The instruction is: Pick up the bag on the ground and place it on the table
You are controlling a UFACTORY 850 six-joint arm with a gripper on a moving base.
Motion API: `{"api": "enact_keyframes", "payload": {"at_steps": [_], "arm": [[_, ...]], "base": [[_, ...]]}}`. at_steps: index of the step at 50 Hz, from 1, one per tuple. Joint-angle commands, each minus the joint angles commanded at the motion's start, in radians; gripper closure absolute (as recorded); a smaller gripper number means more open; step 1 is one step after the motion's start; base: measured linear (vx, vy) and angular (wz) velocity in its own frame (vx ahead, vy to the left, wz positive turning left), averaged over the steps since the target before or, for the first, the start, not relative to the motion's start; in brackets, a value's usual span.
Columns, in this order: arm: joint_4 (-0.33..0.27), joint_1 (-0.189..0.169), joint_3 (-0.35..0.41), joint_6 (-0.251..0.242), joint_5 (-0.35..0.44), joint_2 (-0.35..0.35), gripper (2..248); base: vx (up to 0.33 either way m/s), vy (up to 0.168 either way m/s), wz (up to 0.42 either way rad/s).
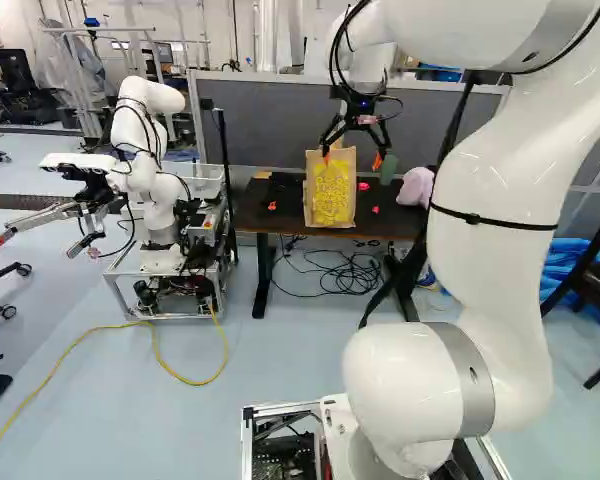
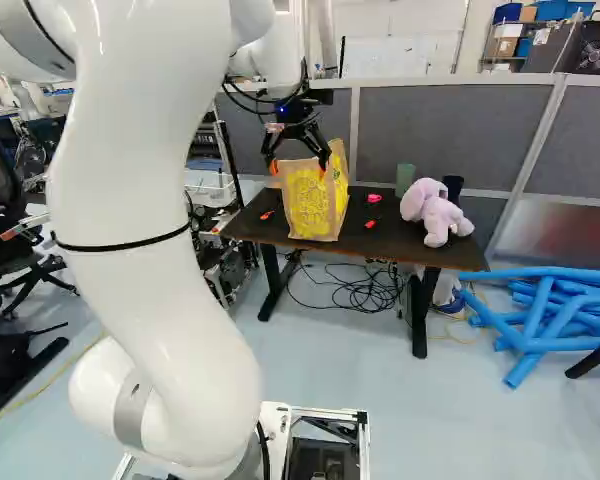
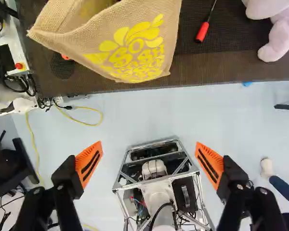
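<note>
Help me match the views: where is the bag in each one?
Left base view: bag on the table, just right of the middle.
Right base view: bag on the table, near the middle.
Wrist view: bag ahead of the open gripper.
Shared landmark: the plush toy, beyond the screwdriver from the bag.

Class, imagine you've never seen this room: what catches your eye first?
Probably the white arm, looming at the right of the left base view. Next, the bag with yellow print, on the dark table near the open gripper, and the lilac toy sharing that table.
</note>
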Motion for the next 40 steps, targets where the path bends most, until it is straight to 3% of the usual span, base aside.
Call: {"api": "enact_keyframes", "payload": {"at_steps": [40], "arm": [[0.009, 0.022, 0.288, -0.035, 0.414, 0.113, 3]], "base": [[0.0, 0.0, 0.0]]}}
